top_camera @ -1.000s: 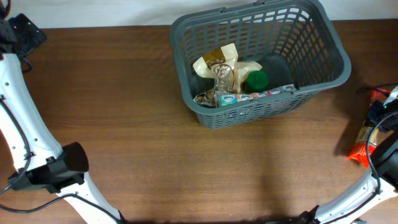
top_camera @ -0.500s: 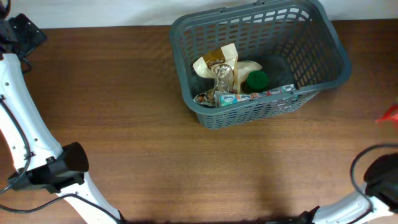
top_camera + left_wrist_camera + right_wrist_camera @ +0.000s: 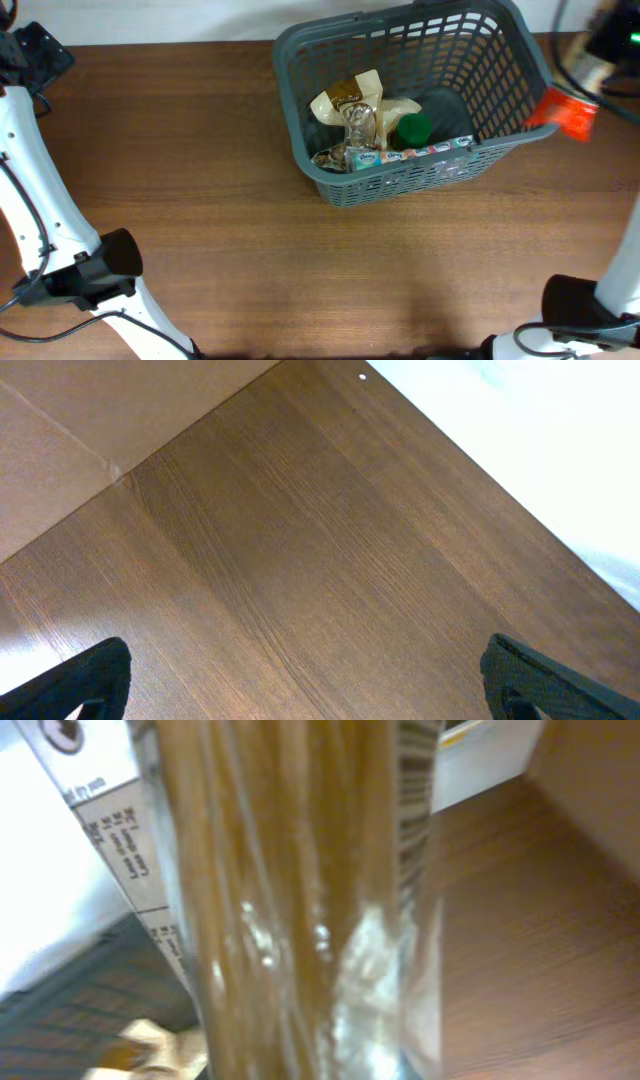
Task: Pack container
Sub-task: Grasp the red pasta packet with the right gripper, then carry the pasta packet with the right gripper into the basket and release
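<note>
Brown wood desk [image 3: 200, 210]. Grey container [image 3: 510, 75] likely rigid, light; take by rim. Right pincer [image 3: 580, 80] clamped on slick, brittle pasta packet [image 3: 280, 900]; left pincer [image 3: 305, 680] wide, empty.

The surface [image 3: 230, 200] is dark brown wood, its grain running left to right in the overhead view. A white strip [image 3: 150, 20] lies behind its far edge. One thing stands directly on it: the basket [image 3: 410, 180], upright on its base, on the far side and right of the middle. The basket sits askew to the far edge, its right end turned further back, and its far rim shows against the white strip. In the left wrist view the wood [image 3: 300, 560] is bare and meets a paler tan panel [image 3: 90, 410] along a straight seam.
</note>
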You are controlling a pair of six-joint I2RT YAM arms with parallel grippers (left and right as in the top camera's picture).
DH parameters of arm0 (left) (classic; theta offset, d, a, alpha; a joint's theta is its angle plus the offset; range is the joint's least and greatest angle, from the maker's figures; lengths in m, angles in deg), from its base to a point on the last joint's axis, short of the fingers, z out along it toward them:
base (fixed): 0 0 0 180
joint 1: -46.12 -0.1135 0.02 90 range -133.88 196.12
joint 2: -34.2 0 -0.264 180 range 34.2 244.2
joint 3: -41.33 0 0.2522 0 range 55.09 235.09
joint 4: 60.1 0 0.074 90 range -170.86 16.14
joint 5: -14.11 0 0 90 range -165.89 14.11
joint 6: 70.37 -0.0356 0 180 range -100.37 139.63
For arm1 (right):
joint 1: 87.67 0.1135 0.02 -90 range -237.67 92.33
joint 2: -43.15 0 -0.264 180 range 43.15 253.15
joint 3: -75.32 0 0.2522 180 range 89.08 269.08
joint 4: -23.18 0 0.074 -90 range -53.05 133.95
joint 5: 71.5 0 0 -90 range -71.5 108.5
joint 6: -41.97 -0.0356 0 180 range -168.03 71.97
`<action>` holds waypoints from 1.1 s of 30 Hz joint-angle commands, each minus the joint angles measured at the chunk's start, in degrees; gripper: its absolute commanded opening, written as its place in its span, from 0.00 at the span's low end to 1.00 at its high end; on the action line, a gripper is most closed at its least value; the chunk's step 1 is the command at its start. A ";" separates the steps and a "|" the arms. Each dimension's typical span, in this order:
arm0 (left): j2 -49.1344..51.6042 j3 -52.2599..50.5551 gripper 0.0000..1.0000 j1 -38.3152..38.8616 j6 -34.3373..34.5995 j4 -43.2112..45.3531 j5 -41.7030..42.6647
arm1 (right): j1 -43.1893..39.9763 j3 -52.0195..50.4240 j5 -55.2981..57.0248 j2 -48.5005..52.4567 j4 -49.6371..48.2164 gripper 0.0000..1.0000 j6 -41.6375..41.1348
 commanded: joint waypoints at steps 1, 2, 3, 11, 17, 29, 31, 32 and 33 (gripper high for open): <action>-1.49 0.76 0.99 -0.13 0.72 0.11 0.02 | 4.83 2.14 9.18 -1.57 -2.36 0.04 -12.28; -1.49 0.76 0.99 -0.13 0.72 0.11 0.02 | 6.27 2.14 10.71 -1.36 -2.67 0.04 -14.23; -1.49 0.76 0.99 -0.13 0.72 0.11 0.02 | 7.98 2.14 12.87 -1.05 -2.93 0.04 -16.37; -1.49 0.76 0.99 -0.13 0.72 0.11 0.02 | 19.30 2.14 23.37 2.03 -7.80 0.04 -27.96; -1.49 0.76 0.99 -0.13 0.72 0.09 0.04 | 24.52 2.10 26.77 5.27 -10.21 0.04 -38.97; -1.49 0.76 0.99 -0.13 0.72 0.11 0.02 | 27.26 2.03 25.55 12.17 -5.03 0.04 -61.13; -1.49 0.76 0.99 -0.13 0.72 0.11 0.02 | 27.78 2.03 24.11 13.42 -4.48 0.04 -62.71; -1.49 0.76 0.99 -0.13 0.72 0.11 0.02 | 28.13 2.01 23.17 14.01 -4.15 0.04 -63.82; -1.49 0.76 0.99 -0.13 0.72 0.11 0.02 | 28.50 2.01 22.58 14.58 -3.98 0.04 -64.57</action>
